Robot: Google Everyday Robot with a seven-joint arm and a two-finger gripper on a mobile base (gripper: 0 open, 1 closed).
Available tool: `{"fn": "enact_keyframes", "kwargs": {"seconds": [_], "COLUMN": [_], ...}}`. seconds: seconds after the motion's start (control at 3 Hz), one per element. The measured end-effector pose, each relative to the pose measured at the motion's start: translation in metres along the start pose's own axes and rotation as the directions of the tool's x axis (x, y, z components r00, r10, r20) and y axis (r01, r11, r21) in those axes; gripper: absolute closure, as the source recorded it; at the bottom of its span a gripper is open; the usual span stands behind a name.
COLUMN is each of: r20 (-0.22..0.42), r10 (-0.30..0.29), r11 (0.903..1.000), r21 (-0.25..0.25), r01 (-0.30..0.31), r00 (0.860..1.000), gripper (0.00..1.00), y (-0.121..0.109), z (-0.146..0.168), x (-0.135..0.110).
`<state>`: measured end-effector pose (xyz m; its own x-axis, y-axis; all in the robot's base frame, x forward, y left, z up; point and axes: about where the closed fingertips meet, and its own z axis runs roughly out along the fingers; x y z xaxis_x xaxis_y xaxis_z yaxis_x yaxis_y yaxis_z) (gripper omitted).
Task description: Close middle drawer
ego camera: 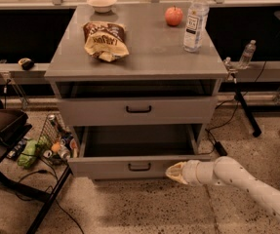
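Hand (171, 172): low to the floor at the right end of the middle drawer's front, its tip touching or just short of the panel. The fingers appear drawn together to one blunt tip and hold nothing.

Middle drawer (105, 168): pulled well out of the grey cabinet (149, 52), with the deep tray open to view and the black handle (139, 166) untouched.

Judgement: about two thirds of the inward travel is left to do.

Clearances: the tray sides stand free between the cabinet's posts. The taller drawer (178, 111) above does not obstruct. A wire basket of cans (54, 139) sits just beside the left front corner. A cable plug (221, 147) lies near the right side. The floor before the front is open. An off-centre push may skew the drawer.
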<state>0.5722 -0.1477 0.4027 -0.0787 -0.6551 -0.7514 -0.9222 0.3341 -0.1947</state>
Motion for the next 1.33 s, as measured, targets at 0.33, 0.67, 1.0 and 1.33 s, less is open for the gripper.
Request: {"fn": "enact_keyframes", "kwargs": {"seconds": [0.33,0.67,1.0,1.33], "r20": [0.028,0.033,0.038,0.039], "r10": [-0.019,-0.023,-0.026,-0.026], "r11": [0.9998,0.9997,0.9996,0.9996], "r21": [0.001,-0.002,0.010,0.009], "r01": [0.019,0.023,0.026,0.026], "r00": [0.999,0.999,0.999,0.999], "gripper": [1.00,1.00,1.00,1.00], "y": [-0.014,-0.017,-0.039,-0.040], "z": [0.016,0.026,0.038,0.041], "x": [0.001,0.004,0.009,0.011]}}
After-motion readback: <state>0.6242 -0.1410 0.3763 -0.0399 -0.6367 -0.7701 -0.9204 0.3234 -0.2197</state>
